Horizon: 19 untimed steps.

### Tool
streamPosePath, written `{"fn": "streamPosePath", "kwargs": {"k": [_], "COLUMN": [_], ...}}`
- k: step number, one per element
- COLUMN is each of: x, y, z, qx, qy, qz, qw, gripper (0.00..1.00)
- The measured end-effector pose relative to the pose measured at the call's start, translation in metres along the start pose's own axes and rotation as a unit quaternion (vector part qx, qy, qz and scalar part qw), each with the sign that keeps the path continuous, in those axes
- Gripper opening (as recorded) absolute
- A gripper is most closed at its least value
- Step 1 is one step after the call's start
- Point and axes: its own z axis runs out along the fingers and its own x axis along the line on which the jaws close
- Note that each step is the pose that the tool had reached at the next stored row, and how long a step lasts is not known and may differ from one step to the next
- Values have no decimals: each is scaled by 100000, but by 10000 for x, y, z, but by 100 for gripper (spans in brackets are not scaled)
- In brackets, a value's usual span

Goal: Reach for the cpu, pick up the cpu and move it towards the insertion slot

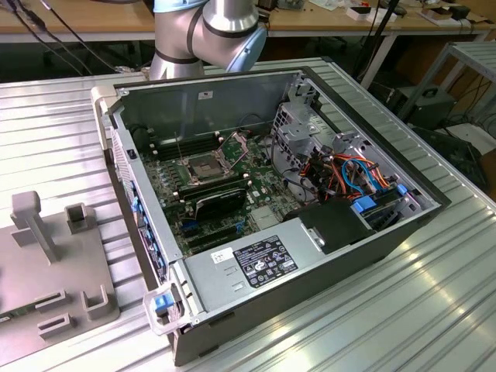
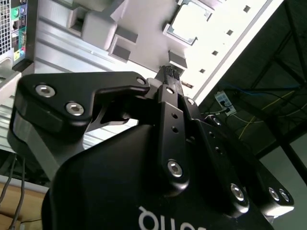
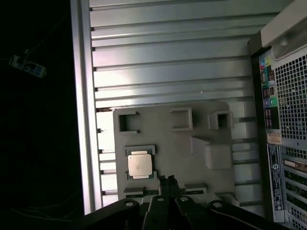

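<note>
The cpu (image 3: 140, 166), a pale silvery square chip, lies flat in a small framed nest on a grey fixture plate (image 3: 196, 160); it also shows in the second wrist view (image 2: 189, 21). My gripper (image 3: 167, 179) hovers above the plate, a short way beside the chip, with its black fingertips (image 2: 169, 73) drawn together and nothing between them. The insertion slot (image 1: 198, 167), a square socket with a shiny frame and dark centre, sits on the motherboard inside the open computer case (image 1: 364, 232) in the exterior view.
The grey fixture plate (image 1: 54, 267) carries upright posts and blocks at the exterior view's left. The case's rear panel (image 3: 283, 120) stands beside the plate. The ribbed metal table's edge (image 3: 84, 105) drops into dark space. Cables and a drive cage fill the case's right half.
</note>
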Motion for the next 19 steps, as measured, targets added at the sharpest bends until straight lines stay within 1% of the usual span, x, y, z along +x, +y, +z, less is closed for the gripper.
{"fn": "streamPosePath", "kwargs": {"k": [3, 4, 6, 7, 12, 19], "x": [134, 174, 256, 274, 294, 298], "y": [32, 54, 120, 132, 133, 133], "z": [10, 15, 32, 35, 35, 35], "qx": [4, -1, 0, -3, -2, -5], "qy": [5, 1, 5, 6, 4, 6], "qz": [-11, -4, -5, -4, -4, -3], "qw": [100000, 100000, 100000, 100000, 100000, 100000], "gripper": [11, 11, 11, 11, 11, 11]}}
